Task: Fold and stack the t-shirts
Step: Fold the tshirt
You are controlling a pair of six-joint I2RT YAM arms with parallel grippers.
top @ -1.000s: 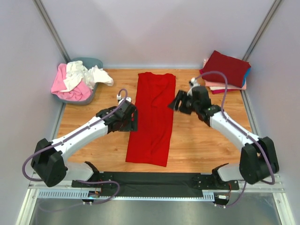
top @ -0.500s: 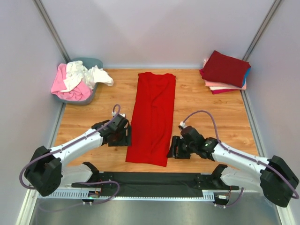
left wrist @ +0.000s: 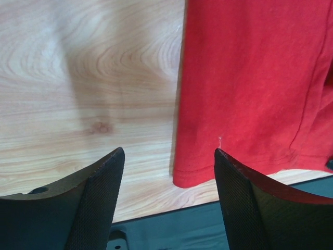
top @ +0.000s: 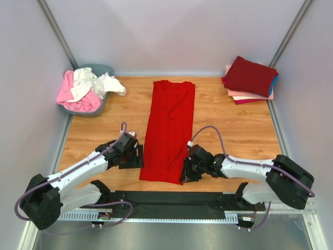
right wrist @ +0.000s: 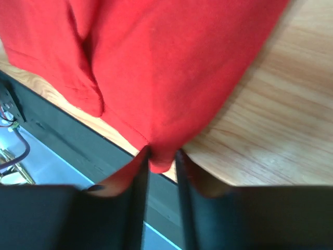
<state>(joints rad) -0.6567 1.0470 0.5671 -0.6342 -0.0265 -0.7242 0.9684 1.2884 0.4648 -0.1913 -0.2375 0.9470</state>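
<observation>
A bright red t-shirt [top: 169, 130], folded into a long strip, lies down the middle of the wooden table. My left gripper [top: 136, 156] is open just left of the shirt's near left corner; in the left wrist view [left wrist: 169, 156] that corner of the shirt [left wrist: 250, 78] lies between and beyond my fingers. My right gripper [top: 186, 174] is at the near right corner. In the right wrist view [right wrist: 162, 156] it is shut on the hem corner of the shirt [right wrist: 166, 67]. Folded shirts [top: 251, 77] are stacked at the back right, dark red on top, pink and blue below.
A grey tub [top: 104, 69] at the back left holds crumpled pink and white shirts [top: 83, 88]. A black mounting rail [top: 166, 200] runs along the near table edge, just below both grippers. Metal frame posts and pale walls enclose the table.
Both arms have moved down the sides of the red shirt toward its near end. My right gripper has gone from the far right edge to the near right corner and closed on it.
</observation>
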